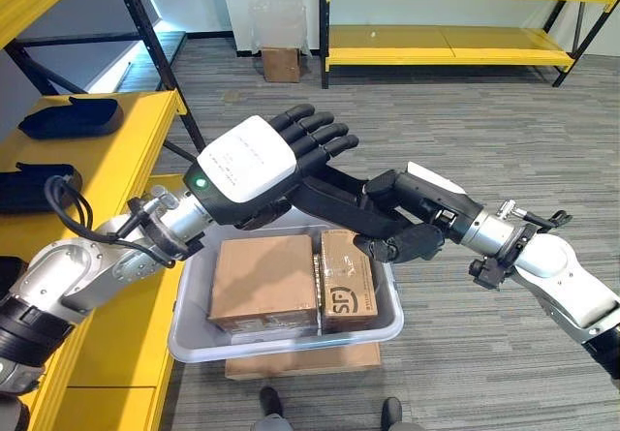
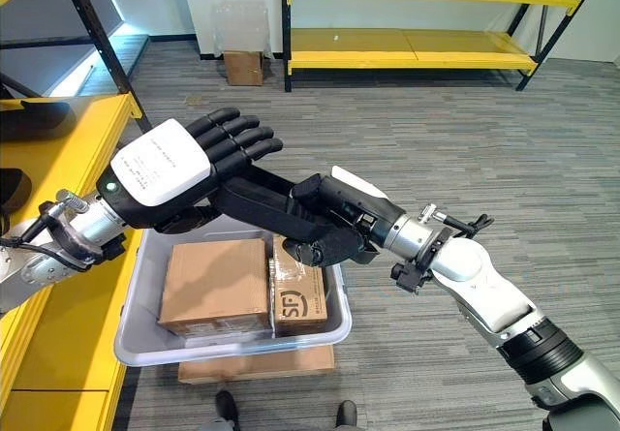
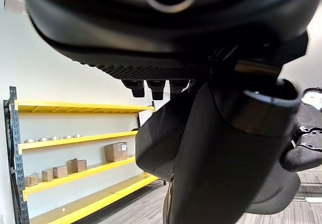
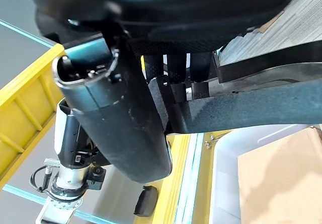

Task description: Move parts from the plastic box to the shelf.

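A long black part (image 1: 339,208) hangs in the air above the grey plastic box (image 1: 191,300), spanning between my two hands. My right hand (image 1: 426,223) is shut on its right end, fingers (image 4: 176,68) curled over the part (image 4: 251,108). My left hand (image 1: 254,165), with a white back cover, lies over the part's left end with its fingers straight and spread. The box sits on cardboard and holds two cardboard boxes (image 1: 263,281) (image 1: 347,281). The yellow shelf (image 1: 116,160) is at my left, with three black parts (image 1: 73,116) (image 1: 29,189) on it.
The shelf's black upright (image 1: 160,53) rises just behind my left hand. A second yellow rack (image 1: 455,44) stands at the back. A small cardboard box (image 1: 281,63) sits on the grey carpet by the far wall. Flat cardboard (image 1: 305,361) lies under the plastic box.
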{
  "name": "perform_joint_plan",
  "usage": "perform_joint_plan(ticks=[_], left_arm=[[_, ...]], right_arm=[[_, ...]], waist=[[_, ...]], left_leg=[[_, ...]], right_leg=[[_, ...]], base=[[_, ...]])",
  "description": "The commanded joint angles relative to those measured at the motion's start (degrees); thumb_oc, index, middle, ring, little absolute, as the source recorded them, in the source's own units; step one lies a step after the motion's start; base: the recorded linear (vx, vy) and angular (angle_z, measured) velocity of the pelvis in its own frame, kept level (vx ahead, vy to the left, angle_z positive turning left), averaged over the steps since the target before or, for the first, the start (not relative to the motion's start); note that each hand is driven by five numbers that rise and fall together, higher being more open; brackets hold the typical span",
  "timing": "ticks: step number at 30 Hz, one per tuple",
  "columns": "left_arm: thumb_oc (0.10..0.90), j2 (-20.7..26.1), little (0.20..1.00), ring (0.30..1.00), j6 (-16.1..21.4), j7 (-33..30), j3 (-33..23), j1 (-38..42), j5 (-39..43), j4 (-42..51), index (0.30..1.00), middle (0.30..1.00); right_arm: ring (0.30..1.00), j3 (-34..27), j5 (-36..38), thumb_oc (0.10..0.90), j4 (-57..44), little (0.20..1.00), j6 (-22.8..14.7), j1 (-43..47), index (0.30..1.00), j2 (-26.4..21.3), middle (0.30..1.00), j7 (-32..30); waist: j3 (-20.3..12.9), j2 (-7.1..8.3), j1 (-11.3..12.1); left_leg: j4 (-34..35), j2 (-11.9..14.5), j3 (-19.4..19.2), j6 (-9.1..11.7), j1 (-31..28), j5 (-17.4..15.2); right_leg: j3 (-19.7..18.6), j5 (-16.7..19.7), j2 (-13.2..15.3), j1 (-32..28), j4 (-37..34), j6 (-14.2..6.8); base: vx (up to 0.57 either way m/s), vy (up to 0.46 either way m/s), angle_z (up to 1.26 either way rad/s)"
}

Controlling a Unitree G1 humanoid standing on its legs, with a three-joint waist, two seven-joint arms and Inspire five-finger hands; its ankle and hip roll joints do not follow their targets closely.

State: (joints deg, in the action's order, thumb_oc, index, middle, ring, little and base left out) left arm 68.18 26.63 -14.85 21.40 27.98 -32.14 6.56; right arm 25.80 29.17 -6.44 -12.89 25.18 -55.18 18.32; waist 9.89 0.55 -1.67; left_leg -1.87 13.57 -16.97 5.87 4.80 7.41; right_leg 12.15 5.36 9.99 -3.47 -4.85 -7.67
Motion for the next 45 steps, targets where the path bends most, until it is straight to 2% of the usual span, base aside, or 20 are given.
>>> perform_joint_plan(ticks=[1,13,15,16,25,45], left_arm=[[0.900,-2.28,1.000,1.000,-0.24,-2.79,-4.46,1.13,3.28,-0.69,1.000,1.000],[0.900,-6.47,1.000,1.000,-0.12,-1.61,-0.79,2.86,4.62,-2.12,1.000,1.000],[0.541,-6.91,0.498,0.498,-0.14,-1.39,-0.13,2.91,4.65,-2.97,0.498,0.498],[0.400,-7.32,0.300,0.300,-0.06,-1.35,0.13,2.82,4.67,-3.50,0.300,0.300],[0.400,-8.01,0.300,0.300,-0.66,-1.15,1.40,3.37,4.87,-6.86,0.300,0.300],[0.400,-9.53,0.300,0.300,-0.85,-1.09,-1.13,1.14,5.93,-7.58,0.300,0.300]], right_arm=[[0.300,-6.82,2.24,0.400,-5.14,0.300,-7.96,6.08,0.300,3.34,0.300,-2.26],[0.300,-6.23,1.95,0.400,-5.50,0.300,-8.18,6.78,0.300,4.30,0.300,-2.63],[0.300,-6.28,1.91,0.400,-5.46,0.300,-8.22,6.84,0.300,4.30,0.300,-2.71],[0.300,-6.32,1.98,0.400,-5.47,0.300,-8.25,6.73,0.300,4.40,0.300,-2.71],[0.300,-6.16,2.18,0.400,-5.52,0.300,-8.16,7.19,0.300,4.57,0.300,-2.76],[0.300,-6.94,0.85,0.400,-5.19,0.300,-8.39,6.69,0.300,5.41,0.300,-3.38]], waist=[[-5.42,3.22,-0.77],[-5.38,3.45,-1.24],[-5.39,3.46,-1.29],[-5.34,3.49,-1.31],[-5.28,3.54,-1.48],[-5.51,3.45,-1.52]], left_leg=[[-4.25,6.57,2.28,5.19,2.69,-0.12],[-4.27,6.63,2.12,5.15,2.69,-0.12],[-4.24,6.64,2.06,5.16,2.72,-0.07],[-4.36,6.65,2.07,5.13,2.84,-0.07],[-4.28,6.61,1.88,5.10,2.70,-0.10],[-4.79,6.84,1.80,5.15,2.61,-0.34]], right_leg=[[-0.78,-7.21,3.74,-6.48,1.80,-2.98],[-1.13,-7.33,3.70,-6.51,1.84,-2.88],[-1.13,-7.35,3.64,-6.49,1.80,-2.86],[-1.18,-7.33,3.64,-6.41,1.87,-2.87],[-1.49,-7.21,3.72,-6.18,1.86,-2.92],[-1.50,-7.37,3.69,-6.51,1.97,-2.82]], base=[[0.00,0.000,0.00],[0.00,0.000,0.00],[0.00,0.000,0.00],[0.00,0.000,0.00],[0.00,0.000,0.00],[0.00,0.000,0.00]])
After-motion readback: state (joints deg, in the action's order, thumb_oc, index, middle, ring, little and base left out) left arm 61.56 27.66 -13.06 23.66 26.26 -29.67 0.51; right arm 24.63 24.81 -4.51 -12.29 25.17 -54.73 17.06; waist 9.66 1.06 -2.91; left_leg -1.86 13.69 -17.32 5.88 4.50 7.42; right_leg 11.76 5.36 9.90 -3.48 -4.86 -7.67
